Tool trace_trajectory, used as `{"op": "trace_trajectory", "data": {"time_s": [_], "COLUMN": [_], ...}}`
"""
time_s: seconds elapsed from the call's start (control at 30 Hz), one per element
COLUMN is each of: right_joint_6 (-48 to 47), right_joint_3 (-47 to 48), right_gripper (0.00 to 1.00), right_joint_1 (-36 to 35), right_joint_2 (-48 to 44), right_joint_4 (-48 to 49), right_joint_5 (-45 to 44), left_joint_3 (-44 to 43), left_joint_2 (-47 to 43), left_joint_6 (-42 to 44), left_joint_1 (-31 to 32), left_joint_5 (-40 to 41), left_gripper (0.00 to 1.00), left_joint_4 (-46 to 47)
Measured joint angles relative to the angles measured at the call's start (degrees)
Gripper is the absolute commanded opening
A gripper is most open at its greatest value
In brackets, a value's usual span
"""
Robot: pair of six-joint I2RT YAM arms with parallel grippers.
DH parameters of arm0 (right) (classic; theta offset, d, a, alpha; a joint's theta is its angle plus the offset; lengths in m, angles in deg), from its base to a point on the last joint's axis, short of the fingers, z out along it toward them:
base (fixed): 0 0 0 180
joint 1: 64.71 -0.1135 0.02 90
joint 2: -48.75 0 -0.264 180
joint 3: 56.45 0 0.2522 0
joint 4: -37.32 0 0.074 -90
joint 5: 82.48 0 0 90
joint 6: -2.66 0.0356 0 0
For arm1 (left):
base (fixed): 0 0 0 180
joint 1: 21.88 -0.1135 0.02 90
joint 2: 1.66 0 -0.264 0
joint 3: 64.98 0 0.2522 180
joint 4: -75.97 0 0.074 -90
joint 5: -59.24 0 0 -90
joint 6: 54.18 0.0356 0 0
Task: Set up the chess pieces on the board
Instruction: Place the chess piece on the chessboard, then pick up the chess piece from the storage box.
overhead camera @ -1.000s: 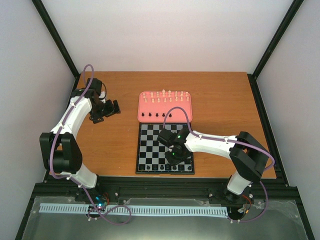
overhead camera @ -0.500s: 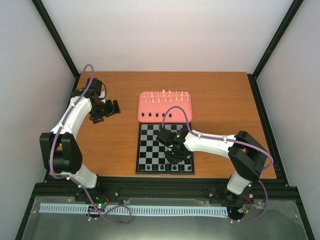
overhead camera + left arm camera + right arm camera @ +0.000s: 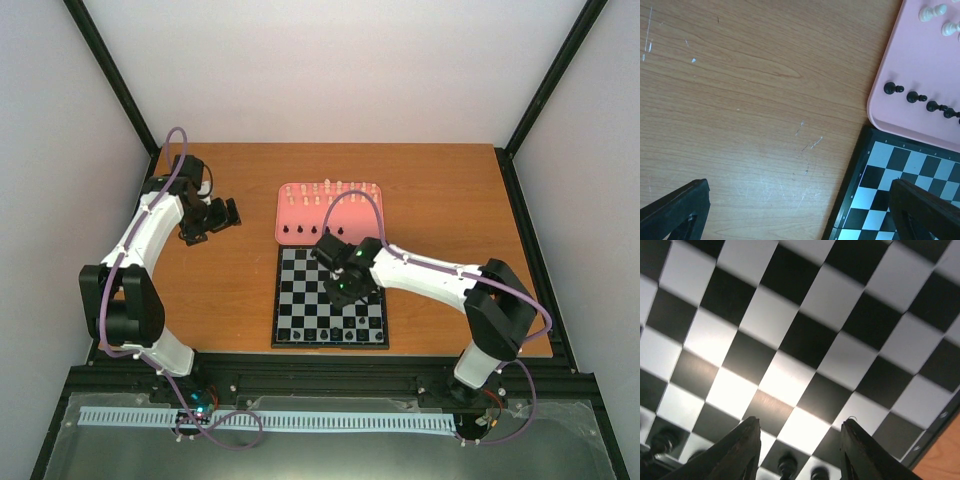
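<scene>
The board (image 3: 300, 290) lies in the middle of the table. Several black chess pieces (image 3: 318, 333) stand along its near row, and the right wrist view shows some of these black pieces (image 3: 787, 465) blurred at the bottom edge. My right gripper (image 3: 345, 288) hovers over the board's middle squares. Here the right gripper (image 3: 800, 421) is open with two black pieces showing between its fingers. More black pieces (image 3: 314, 231) and cream-white pieces (image 3: 330, 192) stand on the pink tray (image 3: 284, 215). My left gripper (image 3: 215, 218) is open over bare wood, left of the tray.
The left wrist view shows the left gripper (image 3: 799, 185) spread wide above scratched tabletop, with the board's corner (image 3: 890, 170) and the tray's edge (image 3: 890, 60) to its right. Black frame posts and white walls enclose the table.
My right gripper has opened and drawn back from the board's near rows toward its middle. The left arm has not moved.
</scene>
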State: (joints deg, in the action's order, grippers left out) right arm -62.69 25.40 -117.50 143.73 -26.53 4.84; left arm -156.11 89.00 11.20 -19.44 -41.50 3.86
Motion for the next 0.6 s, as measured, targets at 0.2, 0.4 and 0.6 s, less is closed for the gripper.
{"op": "trace_trajectory", "data": {"time_s": [0.2, 0.4, 0.6], "right_joint_6": [-3.13, -7.1, -10.16], "right_joint_3": [10.25, 22.16, 29.29], "right_gripper": [0.46, 0.44, 0.42], "right_joint_1": [10.62, 17.57, 21.42], "right_joint_2": [6.54, 18.27, 26.34], "right_joint_4": [1.38, 3.19, 3.3], "right_joint_5": [0.96, 1.49, 4.09], "left_joint_3": [-0.5, -1.05, -1.2], "left_joint_2": [0.68, 1.77, 1.97], "left_joint_6": [0.0, 0.0, 0.0], "left_joint_1": [0.0, 0.0, 0.0], "left_joint_5": [0.0, 0.02, 0.22], "left_gripper": [1.0, 1.0, 1.0], "left_joint_4": [0.02, 0.04, 0.02]}}
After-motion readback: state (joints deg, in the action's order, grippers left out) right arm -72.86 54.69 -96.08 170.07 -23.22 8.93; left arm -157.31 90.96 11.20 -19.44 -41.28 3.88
